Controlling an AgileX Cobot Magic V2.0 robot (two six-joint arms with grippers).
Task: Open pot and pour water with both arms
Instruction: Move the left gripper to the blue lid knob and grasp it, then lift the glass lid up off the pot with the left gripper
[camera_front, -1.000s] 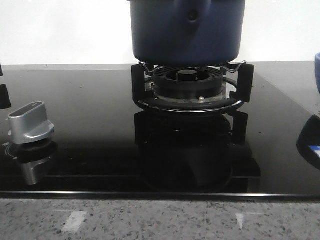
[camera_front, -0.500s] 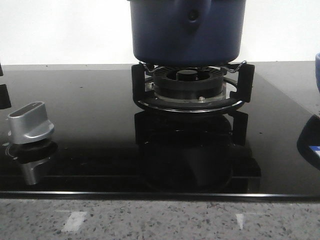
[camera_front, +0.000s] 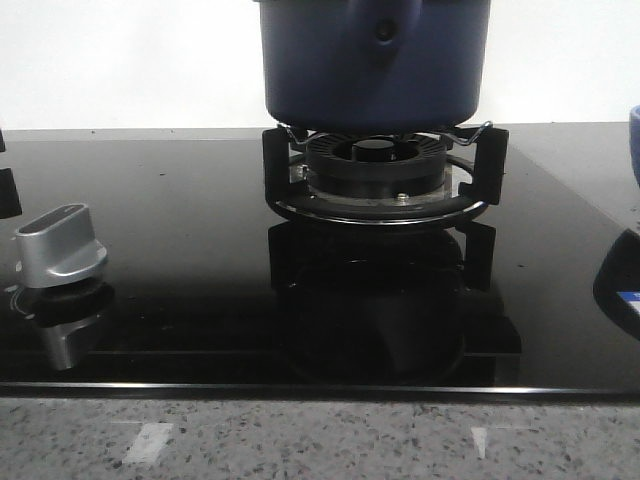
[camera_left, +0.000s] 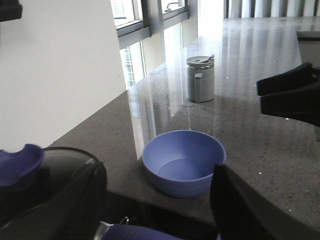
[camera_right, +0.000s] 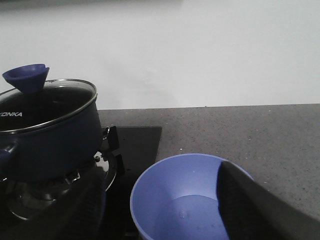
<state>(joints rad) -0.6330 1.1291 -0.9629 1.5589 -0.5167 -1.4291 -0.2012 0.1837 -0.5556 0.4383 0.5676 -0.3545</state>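
The dark blue pot (camera_front: 372, 65) sits on the black burner grate (camera_front: 385, 180) at the top centre of the front view, glass lid (camera_right: 47, 97) with its blue knob (camera_right: 26, 77) still on. A silver stove knob (camera_front: 60, 245) stands at the left edge of the glossy cooktop (camera_front: 180, 290). In both wrist views a lighter blue bowl (camera_right: 185, 200) rests on the speckled counter (camera_right: 250, 130), and each arm's fingers (camera_left: 240, 210) are spread apart, empty. A grey lidded canister (camera_left: 200, 78) stands upper centre in the left wrist view
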